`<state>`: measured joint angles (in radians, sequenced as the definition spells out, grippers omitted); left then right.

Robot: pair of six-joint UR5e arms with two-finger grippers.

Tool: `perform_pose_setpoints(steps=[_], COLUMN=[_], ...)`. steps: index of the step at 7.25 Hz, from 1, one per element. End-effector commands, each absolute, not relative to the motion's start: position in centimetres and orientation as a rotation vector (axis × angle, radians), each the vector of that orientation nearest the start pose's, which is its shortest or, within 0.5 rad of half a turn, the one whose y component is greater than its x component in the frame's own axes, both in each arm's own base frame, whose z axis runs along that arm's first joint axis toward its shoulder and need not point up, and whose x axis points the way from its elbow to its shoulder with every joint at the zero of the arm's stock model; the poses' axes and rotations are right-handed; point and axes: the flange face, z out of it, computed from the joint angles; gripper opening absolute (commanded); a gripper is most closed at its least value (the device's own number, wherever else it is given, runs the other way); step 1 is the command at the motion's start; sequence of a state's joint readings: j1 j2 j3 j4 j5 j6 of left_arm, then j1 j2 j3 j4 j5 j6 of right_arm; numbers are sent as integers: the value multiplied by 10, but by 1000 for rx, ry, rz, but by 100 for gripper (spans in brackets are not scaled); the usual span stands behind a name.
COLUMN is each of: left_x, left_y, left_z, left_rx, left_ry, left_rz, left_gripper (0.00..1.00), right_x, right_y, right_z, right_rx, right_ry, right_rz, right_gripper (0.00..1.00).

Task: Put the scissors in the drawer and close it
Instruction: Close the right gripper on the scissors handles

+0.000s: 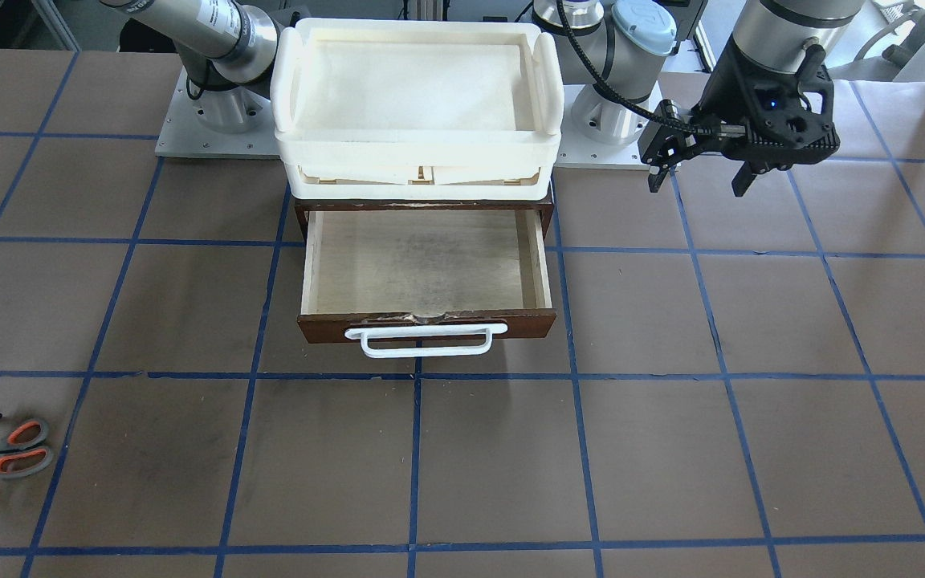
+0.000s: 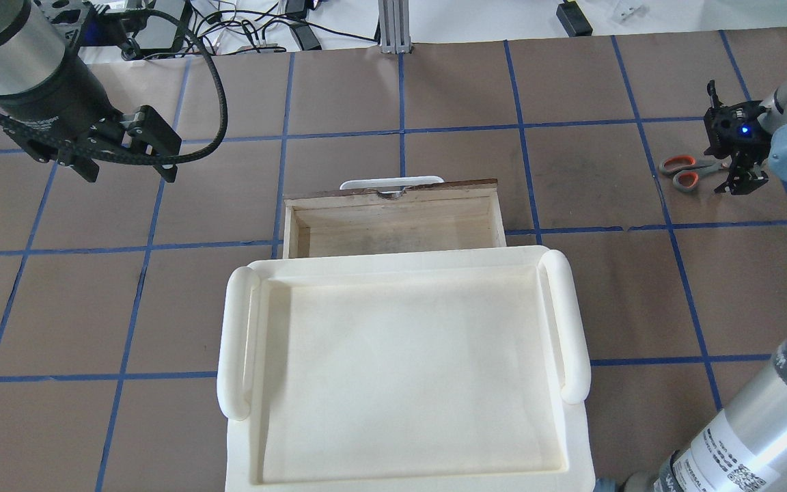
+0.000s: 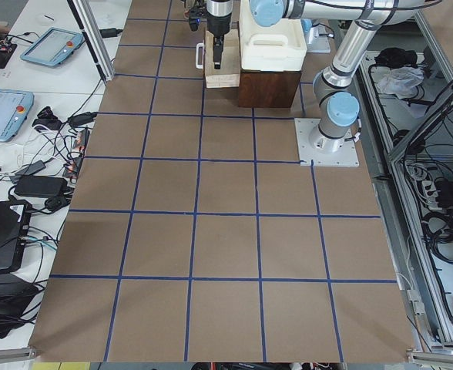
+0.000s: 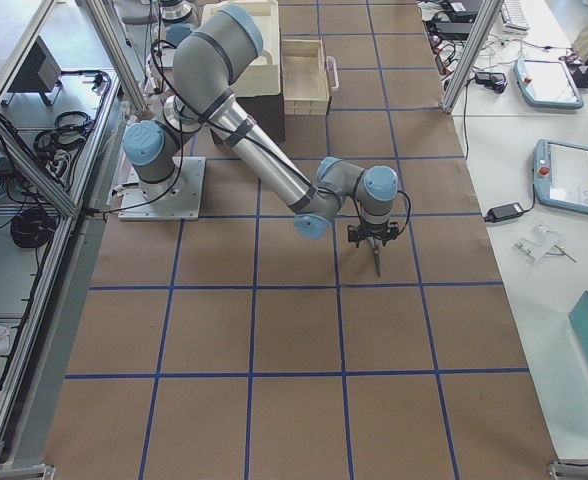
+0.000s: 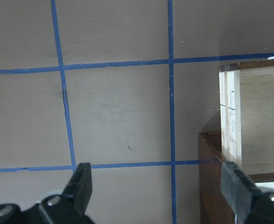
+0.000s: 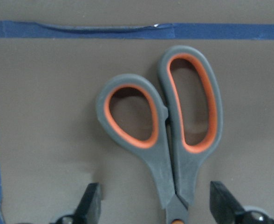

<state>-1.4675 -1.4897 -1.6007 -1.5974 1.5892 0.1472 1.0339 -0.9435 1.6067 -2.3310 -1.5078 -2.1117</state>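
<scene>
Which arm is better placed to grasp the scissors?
Right. Its open claw hangs directly over the scissors, fingers straddling them near the pivot. The left claw hovers open beside the drawer, far from them.

At the far end of the bench (image 3: 226, 231) the drawer (image 3: 221, 75) stands pulled out from a dark cabinet (image 3: 269, 91) with a cream tray (image 3: 273, 46) on top; the left pincer (image 3: 217, 54) hangs off to one side of the drawer.
</scene>
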Motion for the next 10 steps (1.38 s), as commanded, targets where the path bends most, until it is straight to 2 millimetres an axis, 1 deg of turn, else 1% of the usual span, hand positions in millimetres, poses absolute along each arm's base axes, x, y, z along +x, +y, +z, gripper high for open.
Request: perform_pose_setpoints(steps=[1,3,4,5,7,8,9,10], left_x=[-84,-84,-83,-84,-83,-84,-83,-83], left_y=[-470,-471,-471,-471,-471,-471,-472,-473], left_z=[510,510,508,508,508,509,510,509], left_rx=[69,69,69,69,69,71,69,69], left_ry=[3119,3119,3119,3119,3119,3119,3118,3118], left_rz=[-37,-39,-34,-34,-37,-39,-48,-49], left_gripper=[100,100,100,100,100,100,100,100], right_x=[-222,-223,-223,-223,-223,-222,-222,-221], right_y=[-646,-650,-650,-650,-649,-649,-649,-648], right_z=[174,176,175,176,175,176,183,206], right_rx=[-2285,-2284,-2281,-2282,-2277,-2271,-2271,-2294], right_ry=[2264,2268,2269,2270,2269,2270,2276,2294], right_rz=[-141,-158,-157,-158,-156,-155,-157,-171], right_gripper=[76,71,64,48,20,14,12,11])
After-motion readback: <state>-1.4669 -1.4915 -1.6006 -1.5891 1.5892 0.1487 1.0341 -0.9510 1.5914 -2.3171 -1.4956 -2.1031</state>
